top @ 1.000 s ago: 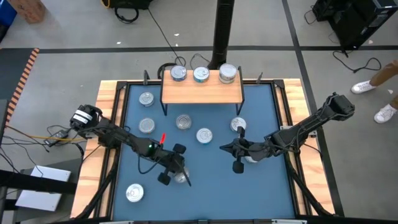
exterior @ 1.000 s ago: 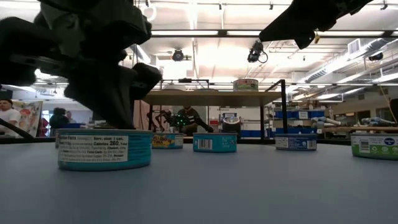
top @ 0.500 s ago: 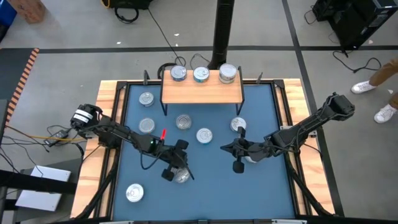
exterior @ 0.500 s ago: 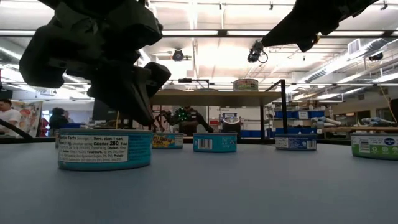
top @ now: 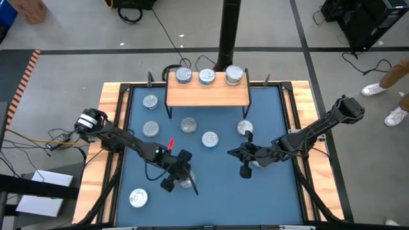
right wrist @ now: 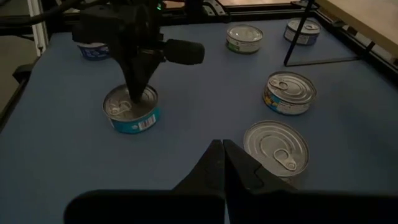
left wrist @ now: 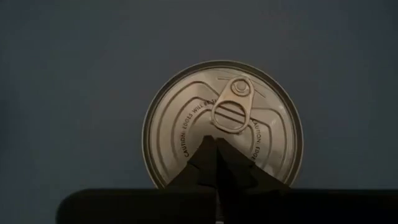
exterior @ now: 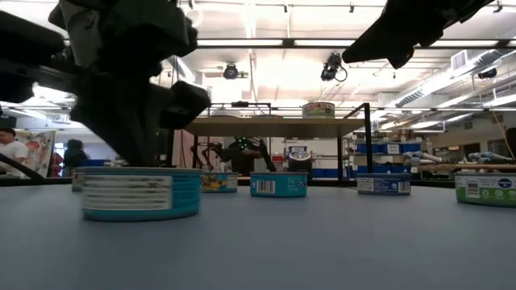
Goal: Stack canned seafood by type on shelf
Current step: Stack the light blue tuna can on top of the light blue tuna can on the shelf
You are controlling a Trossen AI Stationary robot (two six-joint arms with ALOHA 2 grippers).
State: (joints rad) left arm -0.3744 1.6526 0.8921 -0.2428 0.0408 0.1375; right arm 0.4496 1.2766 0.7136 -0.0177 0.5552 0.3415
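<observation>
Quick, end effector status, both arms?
Left end effector: closed, tips on top of a tin, holding nothing.
Right end effector: closed, empty, above the mat.

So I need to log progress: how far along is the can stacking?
Done: four cans sit along the shelf, two of them stacked. In hand: nothing is held; the left gripper, jaws shut, touches a blue-labelled can. Left: the cans still on the mat, and the other type stacks.

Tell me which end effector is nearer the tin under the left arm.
Left. The left end effector is touching that tin's top; the right end effector hovers farther off, across the mat.
</observation>
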